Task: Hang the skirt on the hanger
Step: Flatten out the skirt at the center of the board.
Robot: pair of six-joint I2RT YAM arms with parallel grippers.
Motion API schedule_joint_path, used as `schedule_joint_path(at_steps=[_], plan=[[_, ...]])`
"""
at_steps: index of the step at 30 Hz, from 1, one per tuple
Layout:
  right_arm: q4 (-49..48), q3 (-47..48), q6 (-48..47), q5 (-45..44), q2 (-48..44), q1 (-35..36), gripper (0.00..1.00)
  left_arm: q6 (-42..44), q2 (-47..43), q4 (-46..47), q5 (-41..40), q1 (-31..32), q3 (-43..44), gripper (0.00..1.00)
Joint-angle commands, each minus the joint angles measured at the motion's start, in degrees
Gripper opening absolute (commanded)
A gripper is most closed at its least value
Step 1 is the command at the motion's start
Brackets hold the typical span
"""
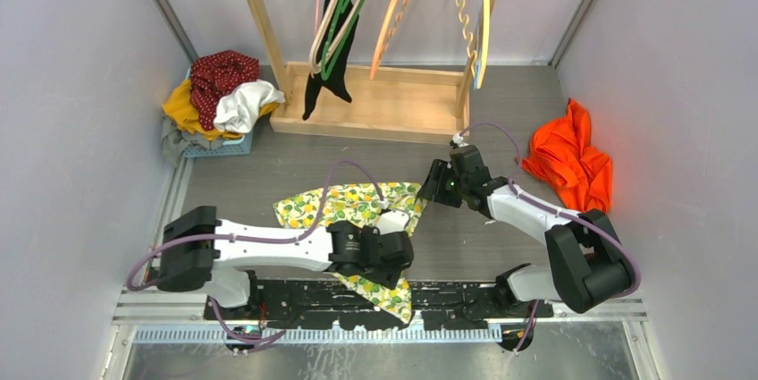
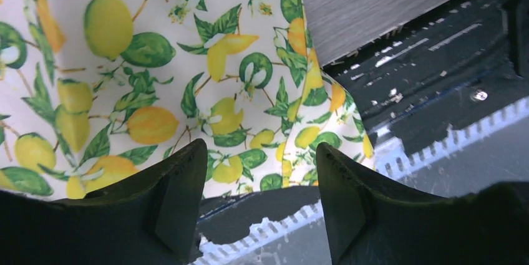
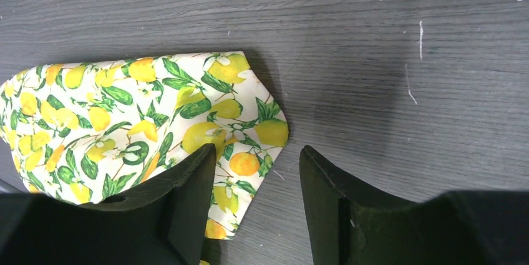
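The skirt (image 1: 344, 206), white with a lemon print, lies flat on the table and droops over the near edge onto the black rail. My left gripper (image 2: 261, 165) hovers open above its near hem (image 2: 187, 90), nothing between the fingers. Over the skirt's far right corner (image 3: 243, 121) my right gripper (image 3: 257, 168) stands open, one finger above the cloth and the other above bare table. Several hangers (image 1: 344, 13) hang on the wooden rack (image 1: 375, 103) at the back; a pink one carries a black garment.
A basket (image 1: 214, 143) of piled clothes sits at the back left. An orange garment (image 1: 570, 161) lies crumpled at the right. Grey walls close in both sides. The black base rail (image 2: 436, 78) runs along the table's near edge.
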State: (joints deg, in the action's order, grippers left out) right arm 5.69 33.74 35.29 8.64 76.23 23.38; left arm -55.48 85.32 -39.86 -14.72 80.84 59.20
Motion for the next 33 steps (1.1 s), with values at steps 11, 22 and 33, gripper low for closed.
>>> schedule_joint_path(at_steps=[11,22,33], plan=[[-3.4,-1.7,0.0,2.8,1.1,0.6,0.55,-4.2,8.2,4.2,-3.6,-0.8,-0.6,0.33],[-4.7,-0.7,-0.1,1.6,3.6,1.4,0.53,-5.8,0.5,0.3,-4.9,-1.0,-3.8,0.00],[-3.3,-1.0,-0.2,0.8,3.8,3.6,0.51,-0.2,3.1,8.5,5.6,-0.4,0.3,0.64]])
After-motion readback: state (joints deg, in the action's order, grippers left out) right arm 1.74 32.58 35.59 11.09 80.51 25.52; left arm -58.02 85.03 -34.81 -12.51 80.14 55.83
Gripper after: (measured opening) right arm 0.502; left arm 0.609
